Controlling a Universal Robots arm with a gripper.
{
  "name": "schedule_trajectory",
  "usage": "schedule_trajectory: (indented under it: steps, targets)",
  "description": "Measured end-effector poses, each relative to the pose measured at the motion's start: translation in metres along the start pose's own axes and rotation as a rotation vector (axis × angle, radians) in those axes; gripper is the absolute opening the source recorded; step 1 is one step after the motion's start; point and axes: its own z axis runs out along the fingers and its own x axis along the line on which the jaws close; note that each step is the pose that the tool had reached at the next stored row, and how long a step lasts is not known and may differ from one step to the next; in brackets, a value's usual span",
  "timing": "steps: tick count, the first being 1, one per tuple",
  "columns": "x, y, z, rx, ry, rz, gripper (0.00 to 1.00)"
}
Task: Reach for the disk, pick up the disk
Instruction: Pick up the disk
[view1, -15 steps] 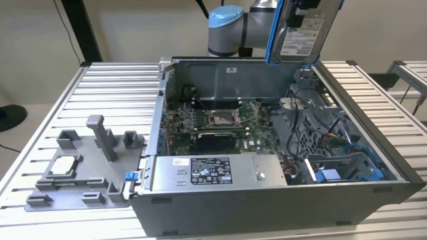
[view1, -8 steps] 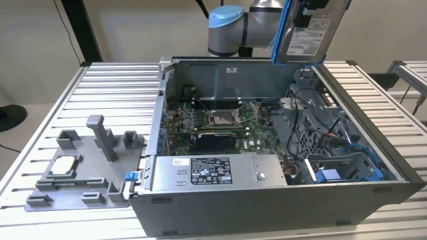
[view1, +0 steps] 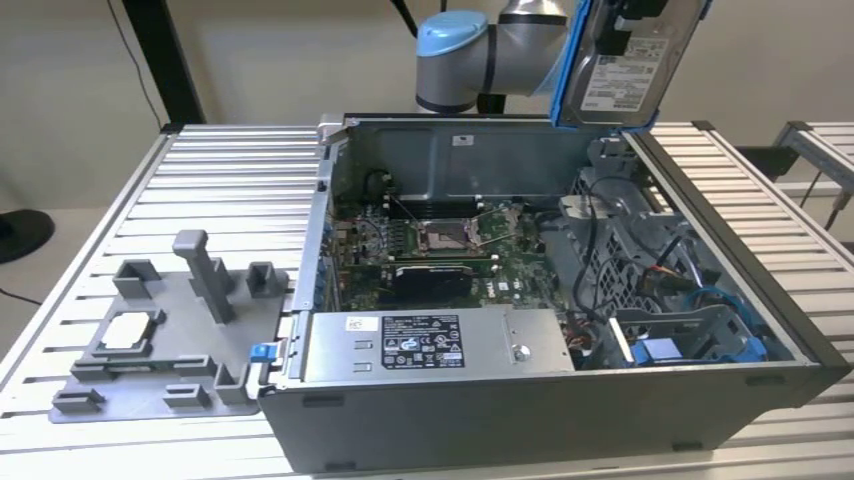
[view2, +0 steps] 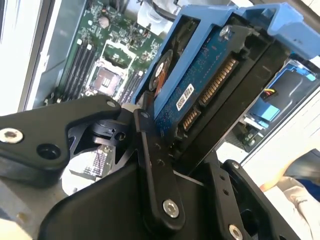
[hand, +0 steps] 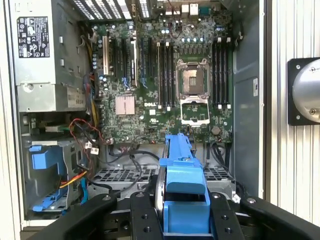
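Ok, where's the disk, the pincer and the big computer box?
disk (view1: 627, 70), exterior view, white label.
pincer (hand: 182, 212), first wrist view, midway between fingertips, shut on the disk.
computer box (view1: 534, 420), exterior view, front wall.

The disk (view1: 625, 62) (exterior view) is cut off at the top.

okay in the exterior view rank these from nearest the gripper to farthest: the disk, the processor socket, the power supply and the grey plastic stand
1. The disk, clamped in the gripper, above the case's back.
2. The processor socket, mid-case.
3. The power supply, at the case's front.
4. The grey plastic stand, on the table at the exterior view's left.
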Motion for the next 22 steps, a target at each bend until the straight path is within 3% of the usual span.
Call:
schedule_trajectory:
  steps: [9,22]
  targets:
    - [0.0012,-0.0001,0.0000,-0.0003,0.0002,0.000,0.00]
    - [0.0096,-0.0006,0.0003,-0.0004,0.0000,0.000,0.00]
